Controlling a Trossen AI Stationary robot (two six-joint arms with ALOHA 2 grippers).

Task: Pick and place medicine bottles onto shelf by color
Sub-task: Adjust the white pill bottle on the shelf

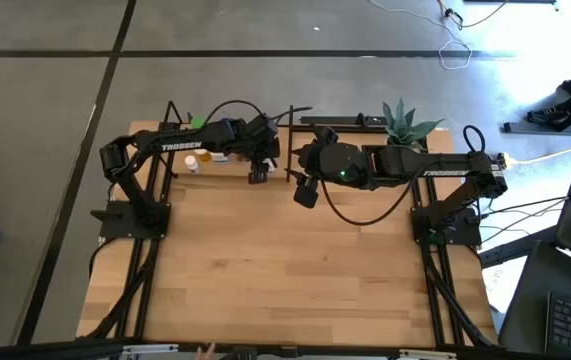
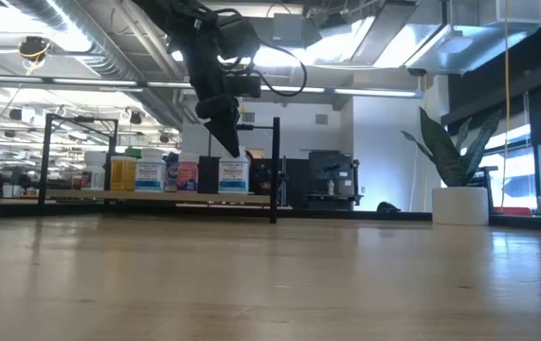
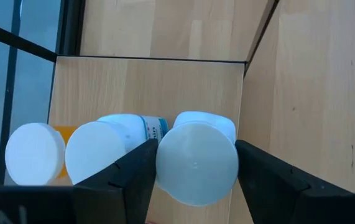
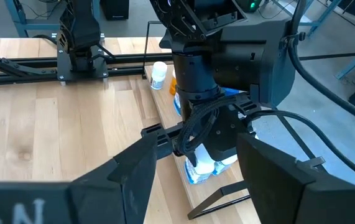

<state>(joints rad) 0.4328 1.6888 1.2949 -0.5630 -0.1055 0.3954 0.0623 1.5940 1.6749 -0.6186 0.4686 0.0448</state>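
Left claw (image 3: pixel 196 177) grips white-capped bottle (image 3: pixel 197 163) between its fingers above shelf (image 3: pixel 146 87).

Medicine bottles (image 2: pixel 171 175) stand on the shelf (image 2: pixel 156 196).

From above, the left arm (image 1: pixel 210 135) covers most of the shelf (image 1: pixel 227 158), so only one bottle (image 1: pixel 192 163) shows clearly there, too small to read. In the left wrist view, the left pincer (image 3: pixel 196 171) has its fingers cut off by the picture's edge, and the white-capped bottle (image 3: pixel 197 158) between them hides its own label. In the right wrist view the left arm blocks most bottles (image 4: pixel 205 168). Labels on the shelf's bottles (image 2: pixel 171 175) in the low view are unreadable.
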